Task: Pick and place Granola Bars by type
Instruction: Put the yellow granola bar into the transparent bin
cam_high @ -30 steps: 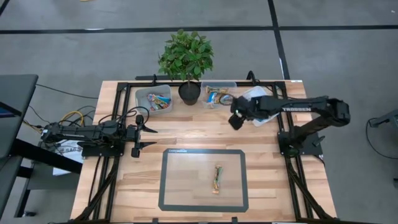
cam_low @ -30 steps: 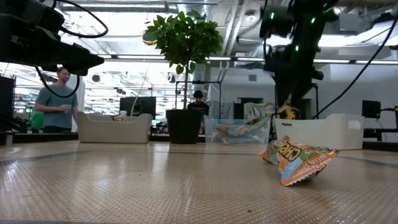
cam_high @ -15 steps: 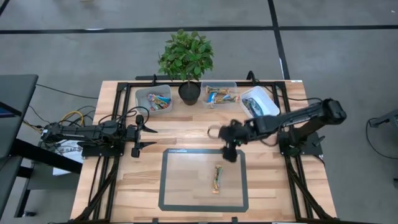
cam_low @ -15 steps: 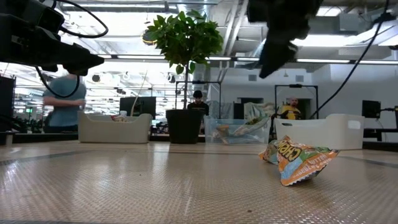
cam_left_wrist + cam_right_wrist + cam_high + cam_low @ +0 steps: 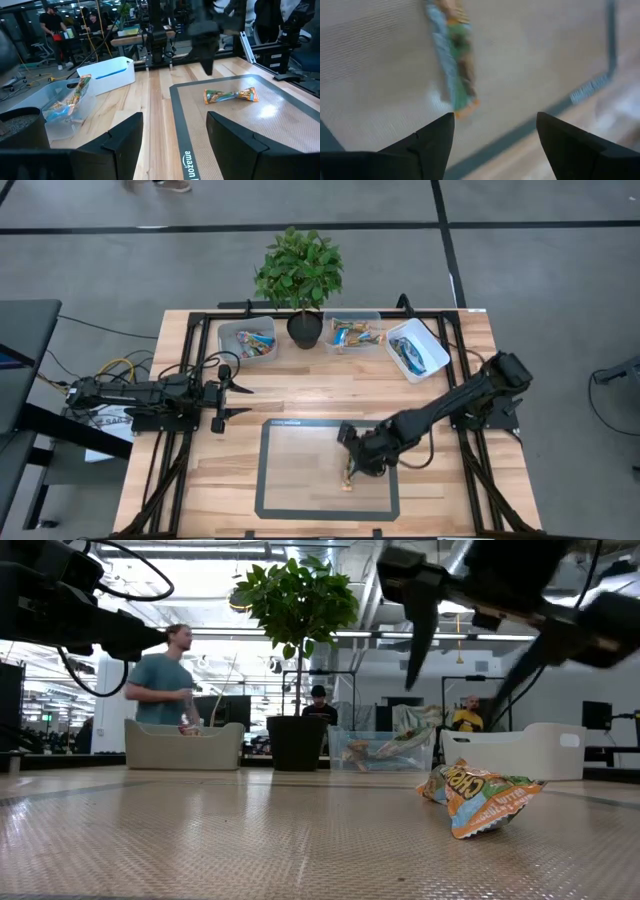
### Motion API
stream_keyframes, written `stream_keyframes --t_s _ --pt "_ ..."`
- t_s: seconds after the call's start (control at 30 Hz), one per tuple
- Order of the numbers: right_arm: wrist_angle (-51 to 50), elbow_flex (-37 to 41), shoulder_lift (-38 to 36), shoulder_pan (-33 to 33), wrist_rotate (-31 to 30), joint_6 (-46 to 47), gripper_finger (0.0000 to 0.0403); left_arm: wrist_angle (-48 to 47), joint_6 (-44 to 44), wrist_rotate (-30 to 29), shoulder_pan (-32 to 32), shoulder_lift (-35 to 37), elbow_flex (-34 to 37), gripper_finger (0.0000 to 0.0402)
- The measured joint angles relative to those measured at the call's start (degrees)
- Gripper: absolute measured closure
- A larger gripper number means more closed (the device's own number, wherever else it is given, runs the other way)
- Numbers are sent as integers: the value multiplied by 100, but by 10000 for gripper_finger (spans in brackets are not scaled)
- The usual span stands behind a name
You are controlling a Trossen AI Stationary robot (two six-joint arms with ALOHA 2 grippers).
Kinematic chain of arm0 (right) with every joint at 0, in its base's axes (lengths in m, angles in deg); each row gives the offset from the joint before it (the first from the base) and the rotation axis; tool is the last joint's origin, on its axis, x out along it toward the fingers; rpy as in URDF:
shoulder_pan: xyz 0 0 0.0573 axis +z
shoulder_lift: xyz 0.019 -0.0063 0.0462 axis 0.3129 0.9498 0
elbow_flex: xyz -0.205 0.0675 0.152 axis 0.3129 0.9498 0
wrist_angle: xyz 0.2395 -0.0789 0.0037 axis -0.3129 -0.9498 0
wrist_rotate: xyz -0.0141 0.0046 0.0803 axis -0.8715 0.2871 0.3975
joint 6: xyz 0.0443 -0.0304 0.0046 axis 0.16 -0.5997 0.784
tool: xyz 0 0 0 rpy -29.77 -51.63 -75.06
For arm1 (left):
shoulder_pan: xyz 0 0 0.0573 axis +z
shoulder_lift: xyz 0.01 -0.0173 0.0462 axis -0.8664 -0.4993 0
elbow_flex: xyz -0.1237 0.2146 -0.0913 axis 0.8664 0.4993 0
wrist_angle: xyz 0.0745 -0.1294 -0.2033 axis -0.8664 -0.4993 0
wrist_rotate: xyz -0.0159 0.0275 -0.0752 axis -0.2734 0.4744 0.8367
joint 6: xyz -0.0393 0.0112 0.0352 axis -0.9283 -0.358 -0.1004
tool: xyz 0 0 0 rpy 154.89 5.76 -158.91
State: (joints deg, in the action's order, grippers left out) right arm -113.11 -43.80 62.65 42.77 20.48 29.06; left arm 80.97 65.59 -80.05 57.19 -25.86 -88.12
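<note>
A crinkled, glossy foil-look wrapper covers the granola bar (image 5: 480,798) on a matt mat (image 5: 300,480) with a fine woven texture and a dark smooth border. The table (image 5: 300,395) is pale, smooth wood planks framed in black metal. The tubs are plastic, one clear (image 5: 62,112), one opaque white (image 5: 112,74). The grippers' fingers (image 5: 427,145) look matt black plastic.

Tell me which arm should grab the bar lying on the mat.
The right. Its tool hangs open near the granola bar on the mat, fingers not yet lined up with it. The left tool waits off the mat near the table's left edge.
</note>
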Motion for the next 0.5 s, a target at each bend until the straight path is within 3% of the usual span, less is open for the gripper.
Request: stream_keyframes --t_s 0.2,0.5 --pt "363 -121 572 276 -7 -760 127 1 0 1 0 0 1 189" --pt "444 -439 1262 361 -120 -914 127 0 0 0 0 0 1 189"
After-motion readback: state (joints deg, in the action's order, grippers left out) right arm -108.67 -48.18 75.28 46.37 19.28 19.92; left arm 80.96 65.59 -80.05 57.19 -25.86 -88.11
